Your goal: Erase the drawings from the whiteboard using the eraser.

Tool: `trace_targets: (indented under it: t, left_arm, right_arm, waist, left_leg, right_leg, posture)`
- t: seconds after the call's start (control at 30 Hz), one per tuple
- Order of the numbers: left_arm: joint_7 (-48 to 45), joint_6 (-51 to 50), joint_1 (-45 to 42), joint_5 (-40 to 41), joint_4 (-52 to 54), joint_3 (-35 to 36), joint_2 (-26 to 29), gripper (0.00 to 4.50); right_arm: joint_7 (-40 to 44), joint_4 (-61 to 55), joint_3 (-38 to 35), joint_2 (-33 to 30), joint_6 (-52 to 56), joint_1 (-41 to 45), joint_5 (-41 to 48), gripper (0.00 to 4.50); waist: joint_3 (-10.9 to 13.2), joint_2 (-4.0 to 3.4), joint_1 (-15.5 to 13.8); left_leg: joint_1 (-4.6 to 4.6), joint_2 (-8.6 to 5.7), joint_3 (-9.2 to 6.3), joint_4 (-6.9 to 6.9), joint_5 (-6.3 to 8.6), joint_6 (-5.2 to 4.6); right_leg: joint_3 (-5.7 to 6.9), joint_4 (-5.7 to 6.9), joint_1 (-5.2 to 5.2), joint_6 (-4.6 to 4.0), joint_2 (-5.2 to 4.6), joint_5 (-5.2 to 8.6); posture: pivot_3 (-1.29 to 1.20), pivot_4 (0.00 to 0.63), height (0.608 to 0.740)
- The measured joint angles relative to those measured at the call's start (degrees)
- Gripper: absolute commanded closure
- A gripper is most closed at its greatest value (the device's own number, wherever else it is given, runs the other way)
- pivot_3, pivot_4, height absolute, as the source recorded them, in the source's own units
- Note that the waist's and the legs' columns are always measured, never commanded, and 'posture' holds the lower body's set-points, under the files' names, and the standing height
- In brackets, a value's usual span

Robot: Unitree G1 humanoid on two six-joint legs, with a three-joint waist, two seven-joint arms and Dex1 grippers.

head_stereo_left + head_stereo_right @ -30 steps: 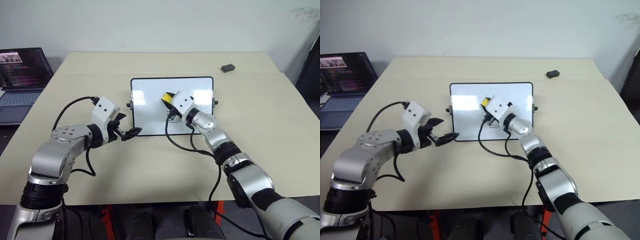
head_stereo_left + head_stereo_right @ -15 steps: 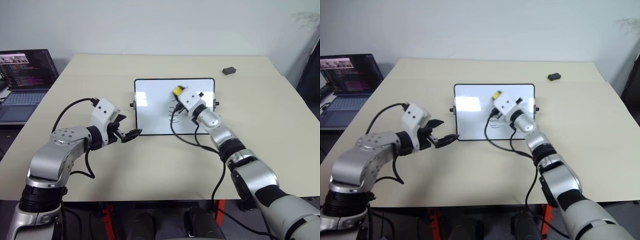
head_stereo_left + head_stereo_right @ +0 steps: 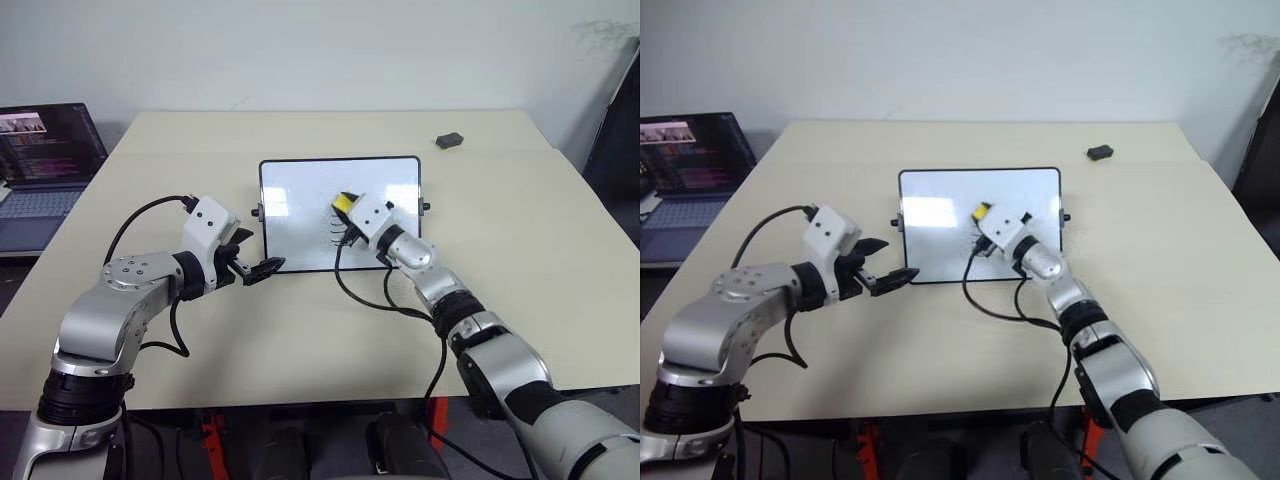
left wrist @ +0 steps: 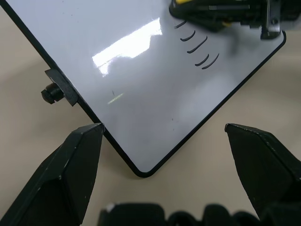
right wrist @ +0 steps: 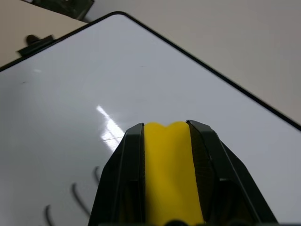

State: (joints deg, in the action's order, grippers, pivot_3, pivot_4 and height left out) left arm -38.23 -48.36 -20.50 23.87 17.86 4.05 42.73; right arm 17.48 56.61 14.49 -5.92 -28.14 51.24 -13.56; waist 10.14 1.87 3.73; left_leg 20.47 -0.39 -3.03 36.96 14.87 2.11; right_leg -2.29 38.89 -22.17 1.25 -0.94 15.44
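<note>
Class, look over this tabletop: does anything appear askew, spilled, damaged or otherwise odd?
Nothing stands out. The whiteboard lies flat and intact on the table, the drawings sit in a neat column, and the right gripper holds the eraser squarely.

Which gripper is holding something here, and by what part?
The right gripper clamps the small yellow block eraser by its two long sides. The left gripper is open, holding nothing.

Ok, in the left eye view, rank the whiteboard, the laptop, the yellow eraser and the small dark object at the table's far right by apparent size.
1. Whiteboard, largest.
2. Laptop, cut off by the picture's edge, so its full size is unsure.
3. and 4. Eraser and small dark object look alike; the right tool hides most of the eraser, so I won't rank them.
</note>
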Motion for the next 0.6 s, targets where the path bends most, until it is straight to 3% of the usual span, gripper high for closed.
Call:
trace_targets:
  t: [0.27,0.6]
  left_arm:
    - [-0.09,0.05,0.44,-0.06,-0.5,0.17,0.61,0.0]
    - [-0.83,0.14,1.63,-0.07,-1.67,0.84,1.45,0.0]
  right_arm:
    - [0.29,-3.12,1.11,-1.45,-0.31,-0.76,-1.42,3.52]
    - [-3.87,-4.06,-4.46,-1.45,0.68,4.31,1.79,3.52]
  waist:
    - [0.03,-0.02,-0.09]
    - [0.19,-0.02,-0.32]
  left_leg:
    - [0.14,0.0,-0.02,-0.01,0.0,0.0]
    - [0.69,0.02,0.0,-0.23,0.05,0.06]
  right_leg:
    - [0.01,0.0,-0.12,-0.01,0.01,0.0]
    - [0.02,-0.14,-0.69,-0.04,-0.03,0.0]
  posture:
    - [0.0,0.15,0.74]
    - [0.0,0.15,0.74]
